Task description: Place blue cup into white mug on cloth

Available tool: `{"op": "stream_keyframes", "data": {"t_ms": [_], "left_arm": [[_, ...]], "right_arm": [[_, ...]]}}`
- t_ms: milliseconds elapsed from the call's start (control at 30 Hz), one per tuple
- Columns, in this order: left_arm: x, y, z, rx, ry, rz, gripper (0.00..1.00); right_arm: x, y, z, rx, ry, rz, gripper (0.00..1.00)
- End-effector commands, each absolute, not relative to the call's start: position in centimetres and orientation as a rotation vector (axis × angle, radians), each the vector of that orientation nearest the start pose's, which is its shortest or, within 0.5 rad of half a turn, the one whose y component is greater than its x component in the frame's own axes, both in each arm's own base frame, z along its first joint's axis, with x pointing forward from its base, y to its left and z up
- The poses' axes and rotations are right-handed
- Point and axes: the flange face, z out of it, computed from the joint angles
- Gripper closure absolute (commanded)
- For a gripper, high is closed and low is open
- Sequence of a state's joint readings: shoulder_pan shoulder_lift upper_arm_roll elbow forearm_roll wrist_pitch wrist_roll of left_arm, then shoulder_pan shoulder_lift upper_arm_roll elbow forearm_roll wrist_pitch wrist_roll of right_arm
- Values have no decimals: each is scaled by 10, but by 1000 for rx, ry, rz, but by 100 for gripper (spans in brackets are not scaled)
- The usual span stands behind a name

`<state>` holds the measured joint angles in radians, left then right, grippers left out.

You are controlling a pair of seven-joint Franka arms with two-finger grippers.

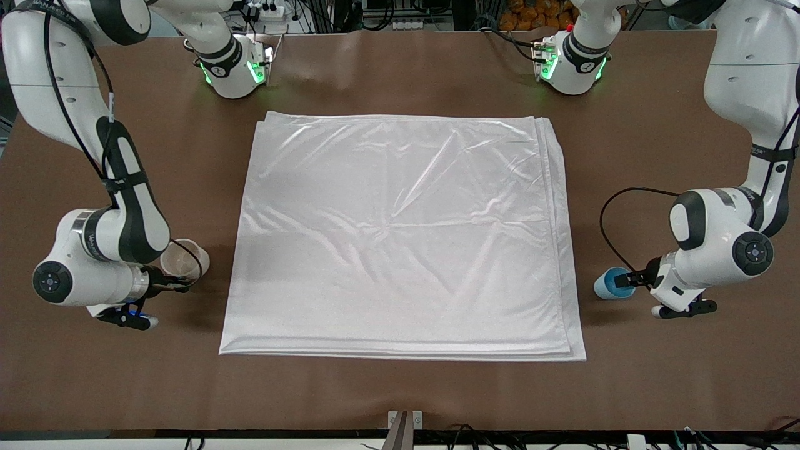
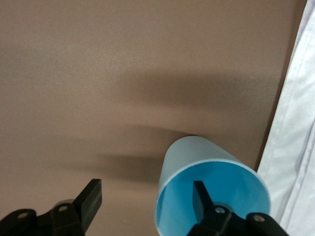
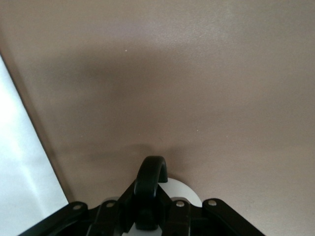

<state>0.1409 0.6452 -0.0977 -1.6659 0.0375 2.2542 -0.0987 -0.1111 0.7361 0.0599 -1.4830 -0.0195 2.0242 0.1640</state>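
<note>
cloth (image 1: 400,237) lies flat mid-table, folded layers showing at its edges, nothing on it. blue cup (image 1: 607,284) off the cloth, toward left arm's end of the table, just beside the cloth edge, tipped w/ its mouth to the left gripper (image 2: 142,204). that gripper spread wide: one finger (image 2: 202,201) inside the cup, other outside, not clamped. white mug (image 1: 185,257) on bare table toward right arm's end. right gripper (image 3: 147,214) closed on its black handle (image 3: 150,179).

I see even overhead light, with sheen glaring off the cloth (image 1: 400,237). Soft shadows spread on the worktop (image 1: 400,394) ahead of each pincer; its near fingers (image 2: 91,199) look slightly blurred.
</note>
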Motion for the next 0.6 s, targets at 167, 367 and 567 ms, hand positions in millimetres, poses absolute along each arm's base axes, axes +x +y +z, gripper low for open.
{"op": "stream_keyframes", "data": {"t_ms": [167,367,567], "left_arm": [[678,36,226,-3164,-241,72,22],[678,36,227,-3164,-244,70,48],[679,35,228,-3164,-241,65,69]], "right_arm": [[692,-13,261,-3046,300,378,95],[697,23,285,-2967,422,434,95],[695,69,295,-2917,563,454,94]]}}
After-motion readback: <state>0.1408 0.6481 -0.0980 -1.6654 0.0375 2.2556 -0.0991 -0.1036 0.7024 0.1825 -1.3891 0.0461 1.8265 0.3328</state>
